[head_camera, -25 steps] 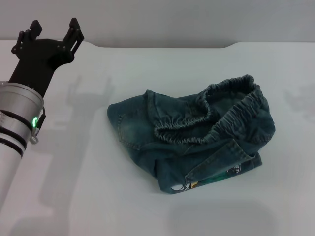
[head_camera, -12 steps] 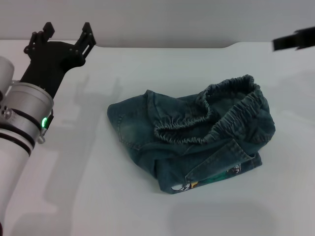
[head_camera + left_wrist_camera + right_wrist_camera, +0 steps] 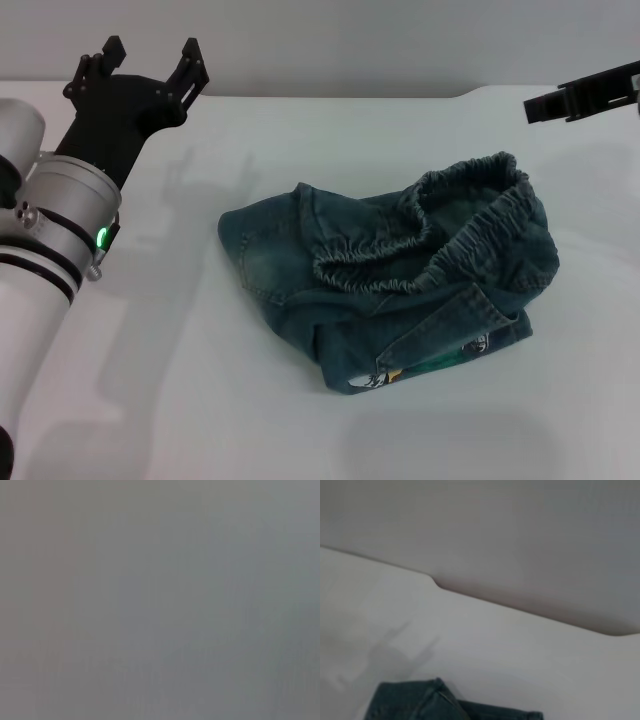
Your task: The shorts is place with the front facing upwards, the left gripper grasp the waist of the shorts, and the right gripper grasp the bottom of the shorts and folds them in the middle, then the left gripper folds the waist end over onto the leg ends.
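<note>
The blue denim shorts lie crumpled in the middle of the white table. The ruffled waist is bunched on top, toward the far right side. A flat leg hem with the cartoon print shows along the near edge. My left gripper hovers open over the far left of the table, well apart from the shorts. At the far right edge my right gripper reaches in, above and beyond the waist, touching nothing. A corner of the shorts shows in the right wrist view.
The white table has a shallow cut-out in its back edge. A grey wall stands behind it. The left wrist view shows only plain grey.
My left gripper has moved right and toward the far side of the table. The right gripper came into view from the right edge and reached further left. The shorts stayed still.
</note>
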`<state>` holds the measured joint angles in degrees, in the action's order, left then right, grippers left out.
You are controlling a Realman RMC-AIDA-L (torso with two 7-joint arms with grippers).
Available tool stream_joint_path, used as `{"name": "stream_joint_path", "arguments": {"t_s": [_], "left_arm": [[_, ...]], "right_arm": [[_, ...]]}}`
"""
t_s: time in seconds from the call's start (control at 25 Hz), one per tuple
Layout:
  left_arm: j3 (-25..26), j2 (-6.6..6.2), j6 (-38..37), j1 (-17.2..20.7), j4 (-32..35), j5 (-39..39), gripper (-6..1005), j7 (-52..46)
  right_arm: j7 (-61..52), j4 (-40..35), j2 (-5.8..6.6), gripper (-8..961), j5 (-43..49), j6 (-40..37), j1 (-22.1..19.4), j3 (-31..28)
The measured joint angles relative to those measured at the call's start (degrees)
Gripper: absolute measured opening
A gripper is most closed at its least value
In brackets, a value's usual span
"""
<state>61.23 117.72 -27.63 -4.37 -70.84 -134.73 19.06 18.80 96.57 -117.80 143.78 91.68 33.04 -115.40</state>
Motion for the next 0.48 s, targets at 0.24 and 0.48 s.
{"name": "stream_joint_path", "arguments": {"t_s": [0.24, 0.48], "left_arm": [[0.1, 0.01, 0.1, -1.0, 0.4, 0.0, 849, -0.1], [0.1, 0.05, 0.1, -1.2, 0.4, 0.0, 849, -0.2]], "right_arm": [[0.8, -6.2, -0.21, 230, 0.5, -1.4, 3.4, 2.7], [0.4, -6.8, -0.4, 230, 0.3, -1.7, 5.0, 5.5]]}}
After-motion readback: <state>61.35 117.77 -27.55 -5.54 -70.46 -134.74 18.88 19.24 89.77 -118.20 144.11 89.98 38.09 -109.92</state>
